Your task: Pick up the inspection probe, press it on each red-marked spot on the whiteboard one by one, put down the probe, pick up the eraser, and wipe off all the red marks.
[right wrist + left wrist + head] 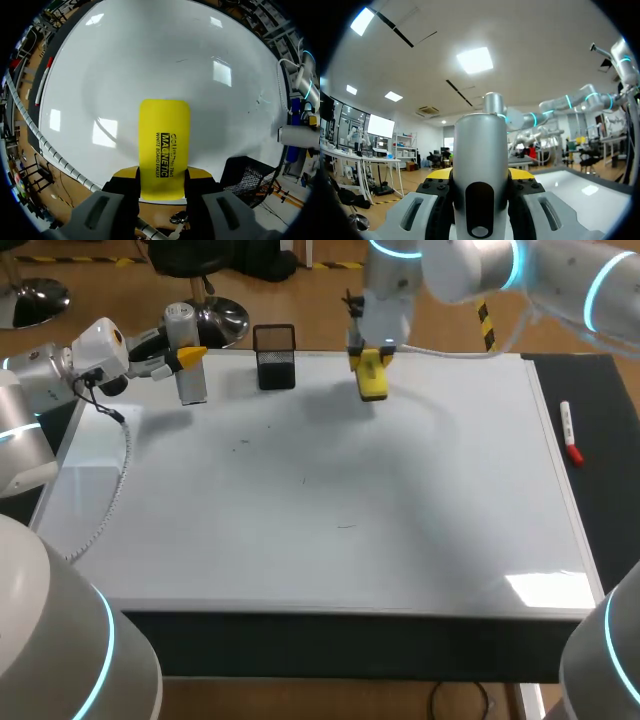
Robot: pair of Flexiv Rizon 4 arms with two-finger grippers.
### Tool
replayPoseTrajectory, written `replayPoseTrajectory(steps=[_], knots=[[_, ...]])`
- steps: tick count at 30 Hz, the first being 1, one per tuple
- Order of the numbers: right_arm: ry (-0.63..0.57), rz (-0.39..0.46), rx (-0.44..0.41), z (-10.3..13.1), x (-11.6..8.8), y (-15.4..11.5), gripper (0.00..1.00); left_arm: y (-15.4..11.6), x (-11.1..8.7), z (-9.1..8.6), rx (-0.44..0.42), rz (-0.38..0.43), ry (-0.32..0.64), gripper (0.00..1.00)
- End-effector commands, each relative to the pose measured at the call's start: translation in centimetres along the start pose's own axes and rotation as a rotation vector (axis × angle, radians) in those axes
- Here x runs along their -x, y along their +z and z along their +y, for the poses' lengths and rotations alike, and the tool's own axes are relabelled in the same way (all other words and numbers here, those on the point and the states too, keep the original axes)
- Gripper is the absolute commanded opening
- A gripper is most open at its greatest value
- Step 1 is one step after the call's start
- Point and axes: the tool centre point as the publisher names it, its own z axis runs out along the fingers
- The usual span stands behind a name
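1. You get only a partial look at the left gripper (480, 176). In its wrist view the inspection probe (480, 165) fills the gap between the fingers, so just slivers of the yellow tips show, and the probe's lower end is cut off. From the head view you cannot tell whether that end touches the whiteboard (330, 500).
2. A few faint dark strokes (346, 526) lie on the whiteboard; they are too thin to tell their colour.
3. The left gripper is clamped on the probe from both sides. It holds the silver cylinder upright at the board's far left corner.
4. The right gripper (162, 175) grips the yellow eraser (164, 145) between its fingers, and the eraser sticks out ahead of them. In the head view the eraser hangs at the board's far edge, near the middle. Its shadow falls on the board apart from it.
5. A black mesh basket (274, 357) stands at the far edge between the probe and the eraser, just beside the probe and a little apart from the eraser.
6. A marker with a red cap (570, 432) lies on the dark strip along the board's right side, well apart from both grippers.
7. A coiled white cable (108, 502) trails from the left arm across the board's left edge.
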Motion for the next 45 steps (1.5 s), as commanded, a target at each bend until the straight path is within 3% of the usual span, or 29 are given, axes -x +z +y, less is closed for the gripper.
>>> replayPoseTrajectory(steps=[1, 13, 22, 23, 24, 25, 35, 45], knots=[[-0.004, 0.010, 0.091, -2.6, 1.3, 1.2, 0.00, 0.0, -0.1, -0.1, 0.001, -0.002, 0.002, 0.00], [0.043, -0.002, 0.114, -4.4, 1.5, 2.8, 0.00, 0.0, -0.1, -0.1, 0.001, -0.002, 0.002, 0.00], [0.051, 0.006, 0.112, -4.5, 1.6, 3.3, 0.00, 0.0, -0.1, -0.1, 0.001, -0.002, 0.002, 0.00], [0.052, 0.005, 0.111, -4.4, 1.6, 3.4, 0.23, 0.0, -0.1, -0.1, 0.001, -0.002, 0.002, 0.00], [0.055, 0.000, 0.112, -4.3, 1.6, 3.5, 0.69, 0.0, -0.1, -0.1, 0.001, -0.002, 0.002, 0.00], [0.057, -0.002, 0.112, -4.2, 1.6, 3.5, 1.00, 0.0, -0.1, -0.1, 0.001, -0.002, 0.002, 0.00], [0.105, -0.001, 0.086, -3.0, 0.4, 2.9, 1.00, 0.0, -0.1, -0.1, 0.001, -0.002, 0.002, 0.00], [0.239, -0.101, 0.029, -0.9, -2.3, 0.3, 1.00, 0.0, -0.1, -0.1, 0.001, -0.002, 0.002, 0.00]])
